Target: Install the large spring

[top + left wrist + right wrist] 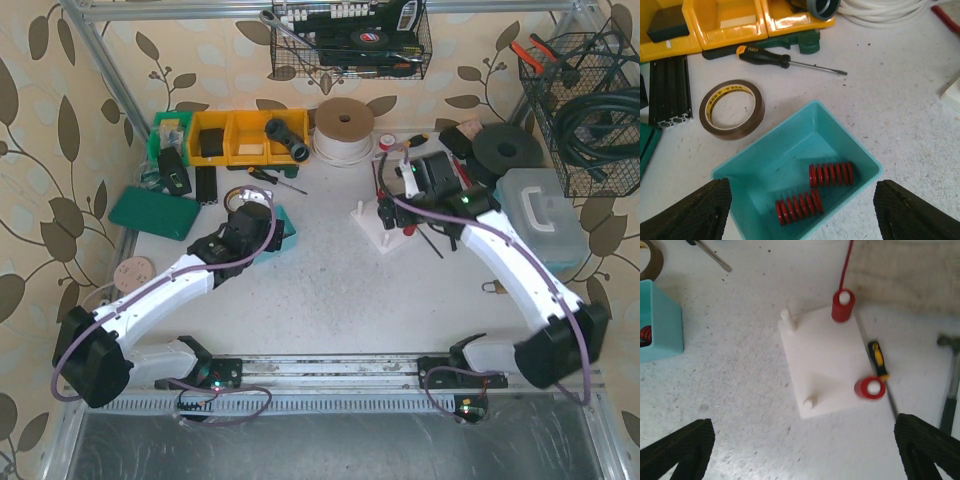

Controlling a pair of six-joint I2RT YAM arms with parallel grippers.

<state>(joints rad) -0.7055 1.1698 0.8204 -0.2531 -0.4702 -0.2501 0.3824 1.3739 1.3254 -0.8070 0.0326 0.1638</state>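
Two red springs, one (831, 174) and another (799, 205), lie in a teal bin (785, 145). My left gripper (805, 215) is open and empty just above the bin, with its fingers (695, 210) on either side. The white base plate (827, 360) has red springs on two pegs, one (843, 305) and another (870, 388). Its other two pegs, one (787, 317) and another (809, 402), are bare. My right gripper (802, 450) is open and empty above the plate's near side. In the top view, the left gripper (248, 225) is at the bin (288, 222) and the right gripper (392, 205) is at the plate (378, 235).
A tape roll (732, 109), a screwdriver (785, 61) and a black extrusion (670, 90) lie behind the bin. Yellow bins (240, 135) and a hose coil (345, 130) stand at the back. A small screwdriver (877, 357) and a hammer (952, 375) lie right of the plate. A plastic case (545, 215) stands at the right.
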